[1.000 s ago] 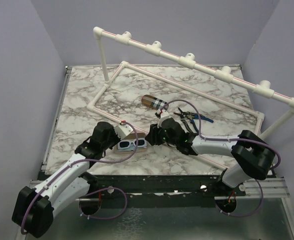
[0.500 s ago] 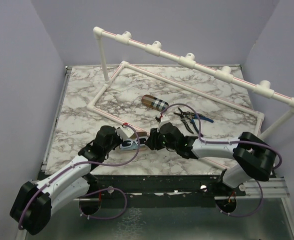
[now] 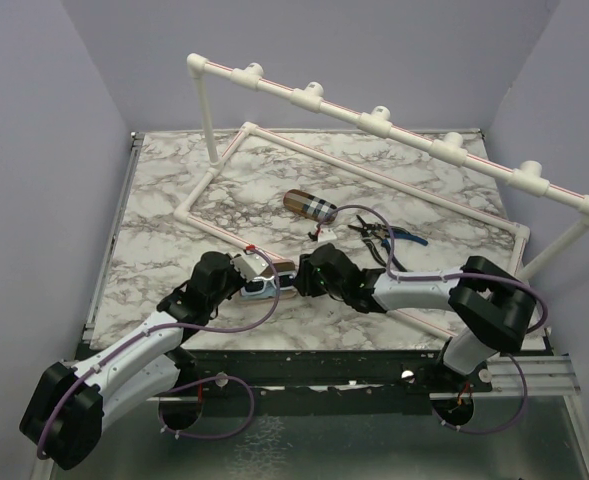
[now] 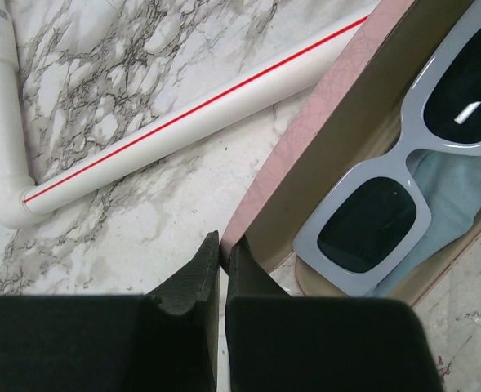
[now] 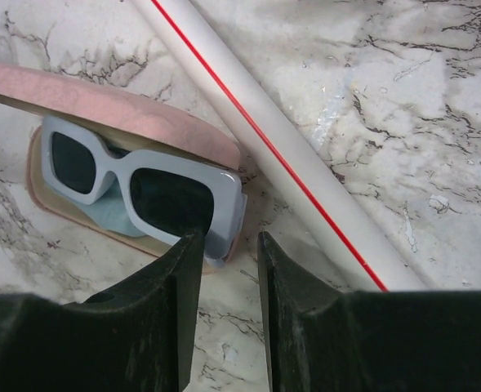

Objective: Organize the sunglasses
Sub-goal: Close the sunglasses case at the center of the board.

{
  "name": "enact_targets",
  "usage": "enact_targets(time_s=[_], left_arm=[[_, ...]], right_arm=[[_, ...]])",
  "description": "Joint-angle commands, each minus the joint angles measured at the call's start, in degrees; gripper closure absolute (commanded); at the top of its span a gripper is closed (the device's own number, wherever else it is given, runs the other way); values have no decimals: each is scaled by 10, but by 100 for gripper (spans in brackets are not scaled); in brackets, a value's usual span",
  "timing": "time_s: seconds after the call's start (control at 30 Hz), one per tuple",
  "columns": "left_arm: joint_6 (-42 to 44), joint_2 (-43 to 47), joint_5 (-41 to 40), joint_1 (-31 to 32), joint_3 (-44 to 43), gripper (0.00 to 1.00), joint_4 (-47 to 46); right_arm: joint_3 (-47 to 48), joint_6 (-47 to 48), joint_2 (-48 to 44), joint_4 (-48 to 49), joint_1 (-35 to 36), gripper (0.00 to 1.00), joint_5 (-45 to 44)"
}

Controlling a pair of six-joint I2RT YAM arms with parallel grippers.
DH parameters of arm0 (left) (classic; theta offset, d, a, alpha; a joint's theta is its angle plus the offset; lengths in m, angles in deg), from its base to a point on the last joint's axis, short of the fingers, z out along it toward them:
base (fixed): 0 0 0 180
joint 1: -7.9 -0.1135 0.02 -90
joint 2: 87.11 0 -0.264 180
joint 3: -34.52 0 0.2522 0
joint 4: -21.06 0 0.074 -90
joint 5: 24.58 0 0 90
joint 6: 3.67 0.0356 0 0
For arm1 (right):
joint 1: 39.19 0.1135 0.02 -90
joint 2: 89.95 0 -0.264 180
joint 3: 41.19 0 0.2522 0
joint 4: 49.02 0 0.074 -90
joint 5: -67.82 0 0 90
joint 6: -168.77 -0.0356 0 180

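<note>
Sunglasses point(image 5: 116, 169) with a pale blue frame and dark lenses lie inside an open pink case point(image 5: 118, 106), on a soft blue cloth point(image 4: 460, 192). They are close to the near edge of the worktop point(image 3: 164, 230). The left claw point(image 4: 221, 255) is shut tight, and its tip sits right at the pink edge of the case. I cannot tell if it pinches that edge or only touches it. The right claw point(image 5: 226, 245) is partly open, with one finger over the end of a lens and the other just past the end of the frame, and it is not squeezing. I think the step in hand is tucking the sunglasses into the case, and it looks almost done. The next move likely calls for a small nudge so the frame lies flat, then letting go and folding the lid down with no finger caught. Just behind the case runs a white pipe point(image 5: 289, 155) with a red line. Farther back lie a brown plaid case point(image 3: 309, 205) and pliers point(image 3: 379, 235). At the far end stands a white pipe rail point(image 3: 374, 118).
</note>
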Motion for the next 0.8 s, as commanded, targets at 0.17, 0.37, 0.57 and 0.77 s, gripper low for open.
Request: enact_targets(time_s=[0.17,0.37,0.57,0.77], left_arm=[[-16,4,10,4,4,100,-31],[-17,6,8,4,4,100,-31],[13,20,5,4,18,100,-44],[82,55,17,6,55,100,-68]], right_arm=[[32,26,41,25,4,69,16],[32,29,41,12,15,70,22],[25,25,15,-8,18,70,10],[4,38,-20,16,18,67,38]])
